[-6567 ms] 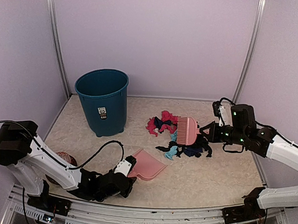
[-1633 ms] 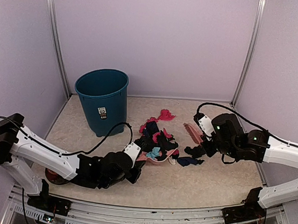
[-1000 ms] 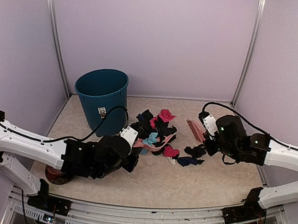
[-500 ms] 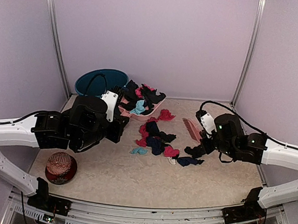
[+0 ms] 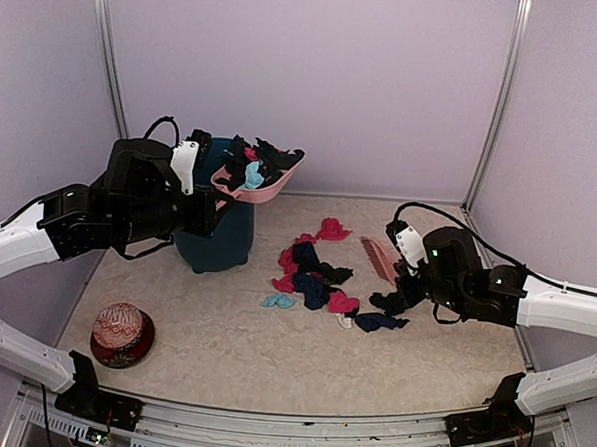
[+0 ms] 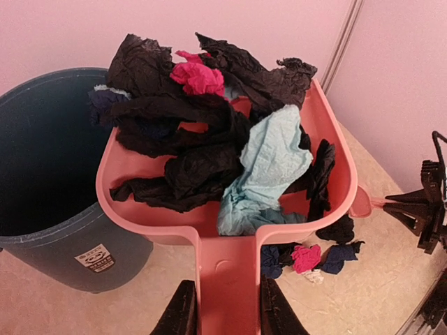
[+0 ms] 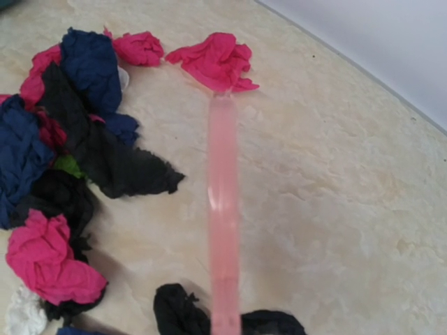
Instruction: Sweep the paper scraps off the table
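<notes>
My left gripper (image 6: 227,315) is shut on the handle of the pink dustpan (image 6: 230,209), one finger on each side. The dustpan (image 5: 263,185) hangs high over the rim of the teal bin (image 5: 217,241), heaped with black, magenta and light teal paper scraps (image 6: 202,132). More paper scraps (image 5: 311,269) lie in a loose cluster on the table (image 5: 271,372), among them a teal one (image 5: 277,301) and a magenta one (image 5: 330,228). My right gripper (image 5: 397,275) holds the pink brush (image 5: 380,256) just right of that cluster. The brush (image 7: 223,209) shows edge-on, hiding the fingers.
The bin (image 6: 42,160) stands at the back left, open at the top. A red patterned ball in a dark bowl (image 5: 123,332) sits at the front left. Lilac walls and metal posts close the table on three sides.
My left arm has lifted the loaded dustpan from the table up and left to above the bin. Several scraps slid off and stayed on the table. The right arm barely moved.
</notes>
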`<move>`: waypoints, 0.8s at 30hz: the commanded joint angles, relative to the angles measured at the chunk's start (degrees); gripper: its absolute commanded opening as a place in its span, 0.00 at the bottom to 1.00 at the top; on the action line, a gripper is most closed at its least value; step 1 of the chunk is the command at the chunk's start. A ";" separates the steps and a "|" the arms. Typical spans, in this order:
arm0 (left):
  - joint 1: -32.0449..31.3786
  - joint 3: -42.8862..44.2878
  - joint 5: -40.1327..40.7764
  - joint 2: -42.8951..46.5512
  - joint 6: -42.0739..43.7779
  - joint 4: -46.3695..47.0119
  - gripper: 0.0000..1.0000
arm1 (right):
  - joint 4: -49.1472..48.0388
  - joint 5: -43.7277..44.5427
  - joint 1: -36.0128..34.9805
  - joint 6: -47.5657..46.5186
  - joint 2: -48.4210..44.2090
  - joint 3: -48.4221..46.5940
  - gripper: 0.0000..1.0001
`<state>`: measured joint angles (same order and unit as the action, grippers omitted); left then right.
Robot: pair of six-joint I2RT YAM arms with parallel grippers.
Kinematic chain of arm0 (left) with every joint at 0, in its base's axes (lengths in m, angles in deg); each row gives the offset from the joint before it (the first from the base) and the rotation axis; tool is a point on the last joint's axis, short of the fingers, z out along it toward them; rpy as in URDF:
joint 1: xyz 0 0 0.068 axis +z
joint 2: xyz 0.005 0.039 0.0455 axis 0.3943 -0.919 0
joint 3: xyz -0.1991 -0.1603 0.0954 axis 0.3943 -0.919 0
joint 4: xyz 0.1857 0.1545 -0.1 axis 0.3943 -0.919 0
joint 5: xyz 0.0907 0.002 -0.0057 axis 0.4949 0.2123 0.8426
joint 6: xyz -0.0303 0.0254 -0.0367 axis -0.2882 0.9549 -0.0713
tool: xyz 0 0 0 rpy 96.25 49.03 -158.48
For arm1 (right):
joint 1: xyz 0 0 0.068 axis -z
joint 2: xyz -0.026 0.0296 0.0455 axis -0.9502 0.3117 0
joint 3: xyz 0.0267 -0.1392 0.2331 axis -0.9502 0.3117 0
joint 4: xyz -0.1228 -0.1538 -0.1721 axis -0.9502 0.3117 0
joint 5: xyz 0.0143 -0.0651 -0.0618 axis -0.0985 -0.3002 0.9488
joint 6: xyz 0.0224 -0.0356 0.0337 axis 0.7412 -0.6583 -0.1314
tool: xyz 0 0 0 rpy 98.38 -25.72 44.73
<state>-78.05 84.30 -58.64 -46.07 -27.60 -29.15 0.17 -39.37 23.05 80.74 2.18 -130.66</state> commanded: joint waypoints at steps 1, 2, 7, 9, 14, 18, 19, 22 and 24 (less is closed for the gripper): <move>3.80 2.05 -8.49 2.26 -4.61 1.35 0.00 | -2.58 -0.92 0.46 0.40 0.80 -0.26 0.00; 4.70 1.95 -9.37 2.68 -5.12 1.67 0.00 | -2.51 -0.96 0.46 0.53 0.98 -0.32 0.00; 10.19 1.54 -13.76 3.65 -8.48 2.97 0.00 | -2.73 -1.22 0.46 0.82 1.77 -0.58 0.00; 12.38 1.37 -15.75 3.82 -9.86 3.42 0.00 | -2.76 -1.34 0.48 1.12 2.03 -0.67 0.00; 17.84 -0.48 -21.99 5.07 -12.91 6.02 0.00 | -2.81 -1.28 0.50 1.28 2.43 -0.55 0.00; 23.78 -3.24 -30.78 6.41 -16.98 10.13 0.00 | -2.98 -1.23 0.54 1.29 2.82 -0.61 0.00; 25.08 -4.07 -32.97 6.73 -18.25 11.37 0.00 | -2.97 -1.23 0.57 1.29 3.01 -0.61 0.00; 28.31 -6.21 -38.39 7.42 -21.83 14.65 0.00 | -2.91 -1.19 0.54 1.48 3.39 -0.80 0.00; 30.15 -7.80 -43.03 7.71 -24.92 17.31 0.00 | -3.00 -1.28 0.55 1.71 3.34 -0.71 0.00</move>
<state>-50.84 79.01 -90.22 -39.64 -45.81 -19.80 -0.50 -40.76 23.07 81.48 5.29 -130.66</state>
